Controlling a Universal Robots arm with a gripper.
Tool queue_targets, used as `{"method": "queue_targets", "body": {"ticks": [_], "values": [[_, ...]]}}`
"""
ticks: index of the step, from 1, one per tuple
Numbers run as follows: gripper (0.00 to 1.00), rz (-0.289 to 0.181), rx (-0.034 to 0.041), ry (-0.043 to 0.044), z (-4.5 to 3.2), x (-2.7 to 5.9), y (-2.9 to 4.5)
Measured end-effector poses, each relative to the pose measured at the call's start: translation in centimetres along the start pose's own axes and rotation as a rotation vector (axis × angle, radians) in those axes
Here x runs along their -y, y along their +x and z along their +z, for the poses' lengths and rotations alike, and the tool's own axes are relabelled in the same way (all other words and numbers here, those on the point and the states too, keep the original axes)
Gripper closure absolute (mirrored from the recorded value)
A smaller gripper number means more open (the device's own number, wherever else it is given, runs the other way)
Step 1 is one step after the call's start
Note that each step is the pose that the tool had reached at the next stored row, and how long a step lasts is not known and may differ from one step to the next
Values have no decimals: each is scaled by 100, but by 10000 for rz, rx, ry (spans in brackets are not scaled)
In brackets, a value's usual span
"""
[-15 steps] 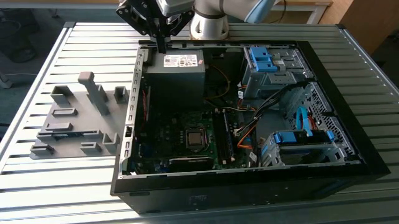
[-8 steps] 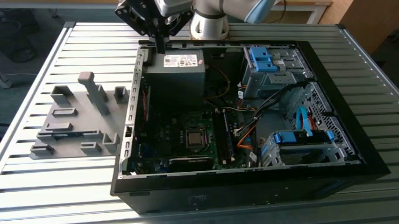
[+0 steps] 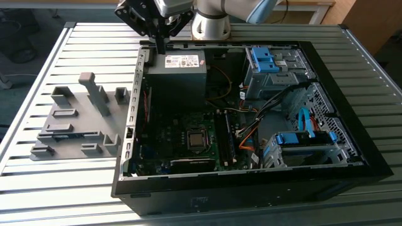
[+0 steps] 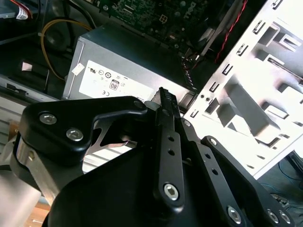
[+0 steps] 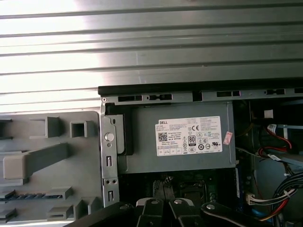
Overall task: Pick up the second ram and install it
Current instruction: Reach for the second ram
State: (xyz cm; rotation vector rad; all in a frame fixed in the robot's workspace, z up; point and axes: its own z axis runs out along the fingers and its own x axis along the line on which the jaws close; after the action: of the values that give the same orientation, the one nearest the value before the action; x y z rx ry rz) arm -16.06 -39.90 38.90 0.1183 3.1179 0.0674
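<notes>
The claw hovers over the power supply, fingers closed together, empty. The second ram lies slotted in the grey fixture at the exterior view's left; grasping it mid-length, squarely, should keep it level.

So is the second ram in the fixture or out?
In: the ram sits in a slot of the grey fixture, outside the case.

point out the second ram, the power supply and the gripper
second ram [image 5: 33, 196], first wrist view, on its visible blue edge
power supply [image 5: 177, 137], first wrist view, on its white label
gripper [image 3: 162, 50], exterior view, between its fingertips
</notes>
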Motion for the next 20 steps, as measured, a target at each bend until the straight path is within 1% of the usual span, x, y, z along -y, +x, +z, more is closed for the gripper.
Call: {"method": "queue_targets", "body": {"ticks": [20], "values": [[89,2,-45,3,13,3,36]]}}
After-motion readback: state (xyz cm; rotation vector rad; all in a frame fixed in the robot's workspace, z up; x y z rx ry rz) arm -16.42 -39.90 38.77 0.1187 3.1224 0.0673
